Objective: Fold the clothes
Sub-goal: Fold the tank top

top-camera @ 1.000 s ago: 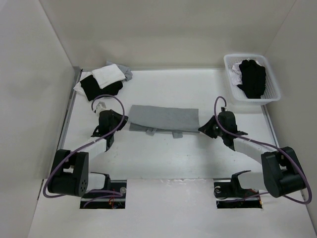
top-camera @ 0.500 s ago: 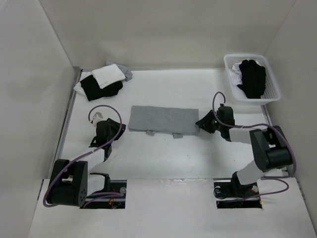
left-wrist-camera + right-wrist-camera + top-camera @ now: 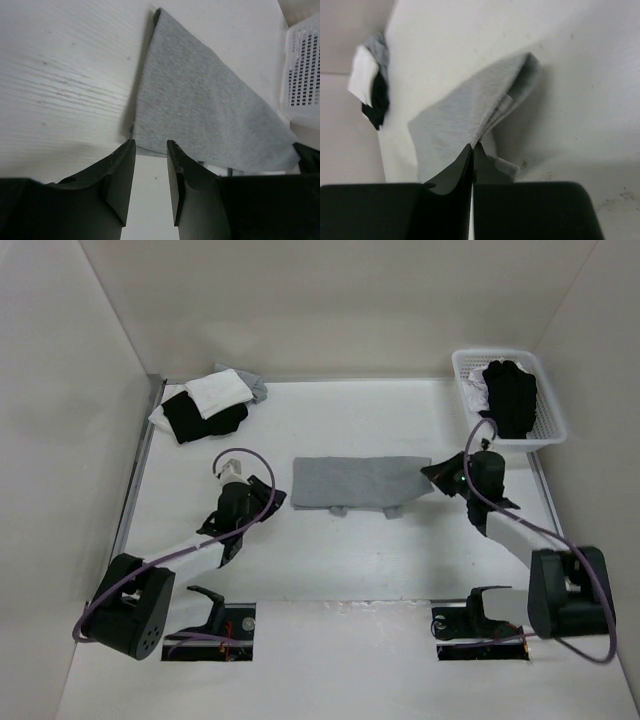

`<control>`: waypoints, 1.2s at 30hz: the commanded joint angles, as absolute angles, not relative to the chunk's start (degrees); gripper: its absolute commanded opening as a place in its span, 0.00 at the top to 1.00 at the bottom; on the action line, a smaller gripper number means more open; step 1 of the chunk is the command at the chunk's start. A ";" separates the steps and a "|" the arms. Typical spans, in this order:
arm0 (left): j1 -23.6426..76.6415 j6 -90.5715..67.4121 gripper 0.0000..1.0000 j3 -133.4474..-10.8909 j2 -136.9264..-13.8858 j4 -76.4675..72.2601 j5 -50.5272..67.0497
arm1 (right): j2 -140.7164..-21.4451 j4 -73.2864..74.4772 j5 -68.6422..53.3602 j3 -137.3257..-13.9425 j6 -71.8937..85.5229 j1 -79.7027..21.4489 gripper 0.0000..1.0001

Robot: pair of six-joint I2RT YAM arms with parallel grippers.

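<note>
Grey tank top (image 3: 358, 481) lay folded flat — right gripper (image 3: 472, 146) pinched tight on its edge, left gripper (image 3: 150, 147) just beside it, fingers apart.

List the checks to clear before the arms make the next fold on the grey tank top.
1. Right gripper has a grip: ok, jaws shut on a pinch of fabric at the right end of the grey tank top.
2. Left gripper has a grip: not ok, it is open and the top's left edge lies just beyond its tips.
3. Top flat: not ok, the right end is lifted and bunched.
4. Near edge tidy: not ok, two tabs stick out.
5. Top apart from the basket and the folded pile: ok.
6. All layers pinched: cannot tell.
</note>
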State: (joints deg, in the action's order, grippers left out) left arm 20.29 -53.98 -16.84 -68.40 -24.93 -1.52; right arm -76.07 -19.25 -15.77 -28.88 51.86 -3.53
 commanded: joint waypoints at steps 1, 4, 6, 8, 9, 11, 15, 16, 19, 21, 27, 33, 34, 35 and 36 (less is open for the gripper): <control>24.02 -54.23 0.71 -19.42 -68.90 -28.04 -2.29 | -66.73 -10.14 -9.86 -31.80 46.24 -3.12 0.99; 26.23 -54.40 0.71 -19.51 -68.73 -28.12 -2.37 | -62.50 -1.00 -4.15 -37.33 41.67 -6.09 0.98; 26.50 -54.75 0.71 -19.07 -67.86 -28.13 -2.37 | -61.88 3.41 0.33 -41.46 39.39 -10.57 0.98; 26.41 -54.76 0.70 -18.46 -66.80 -28.13 -2.37 | -62.83 6.75 3.93 -45.15 37.71 -15.05 0.97; 26.06 -54.84 0.70 -17.85 -65.93 -28.13 -2.02 | -63.97 8.42 5.78 -47.26 37.18 -17.59 0.97; 25.80 -55.02 0.70 -16.88 -64.43 -28.13 -1.85 | -67.04 10.80 9.04 -51.22 36.56 -22.87 0.97; 23.96 -55.11 0.70 -14.33 -60.83 -27.77 -0.97 | -76.26 14.41 14.23 -59.22 36.21 -32.28 0.97; 23.43 -55.11 0.70 -13.89 -60.21 -27.69 -0.53 | -79.07 15.37 15.20 -61.41 36.12 -34.13 0.97; 20.71 -55.11 0.69 -12.31 -57.75 -27.60 1.49 | -88.65 18.62 16.43 -68.97 36.12 -39.23 0.94; 18.77 -55.20 0.69 -11.61 -56.61 -27.51 2.81 | -95.94 21.52 16.78 -74.94 36.47 -41.95 0.88; 13.93 -55.72 0.64 -10.99 -55.55 -26.72 5.97 | -108.72 27.60 17.05 -89.99 36.48 -51.10 0.60; 12.96 -55.55 0.62 -11.60 -55.37 -25.58 5.80 | -97.33 23.48 17.05 -85.02 35.25 -55.06 0.59; 13.40 -55.37 0.62 -11.86 -55.72 -25.58 5.71 | -93.64 21.47 17.57 -81.60 35.07 -54.97 0.60; 14.10 -55.28 0.61 -12.30 -56.51 -25.58 5.45 | -89.86 19.10 18.27 -77.73 35.07 -54.97 0.61; 15.06 -55.11 0.61 -12.83 -57.38 -25.66 5.10 | -85.82 16.38 18.89 -73.08 35.07 -54.80 0.63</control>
